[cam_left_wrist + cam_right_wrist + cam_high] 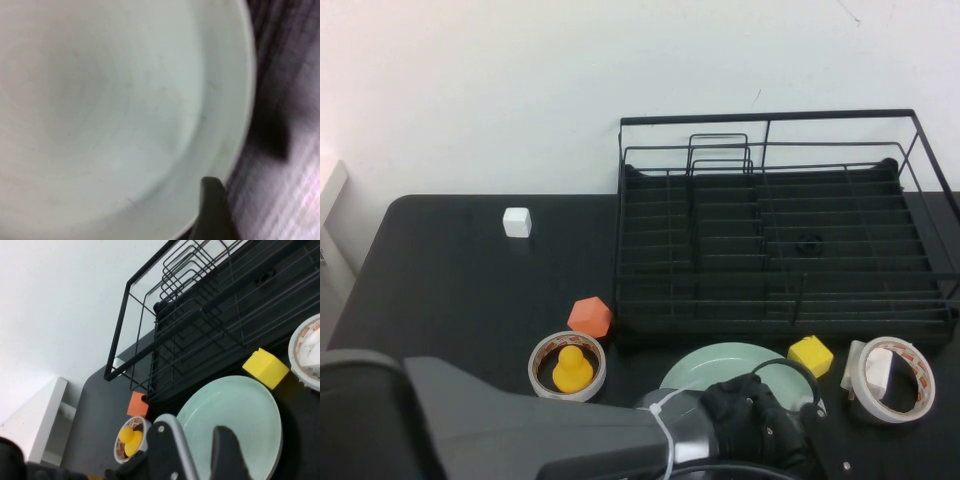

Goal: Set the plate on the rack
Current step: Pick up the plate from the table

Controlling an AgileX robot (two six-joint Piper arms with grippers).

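Since the plate (pixel 720 368) lies flat near the desk's front edge, before the rack (pixel 780 230), it looks stiff, slick and breakable; its rim is the only hold. Left gripper (pixel 212 210) hovers at that rim, right gripper (pixel 200 450) above it; I cannot tell either's fingers.

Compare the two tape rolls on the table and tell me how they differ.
The left tape roll lies flat with a yellow toy standing in its hole; the right tape roll is tipped up, with a white block in its hole. The left one sits by the orange block, the right one by the yellow block. Both are white rings near the rack.
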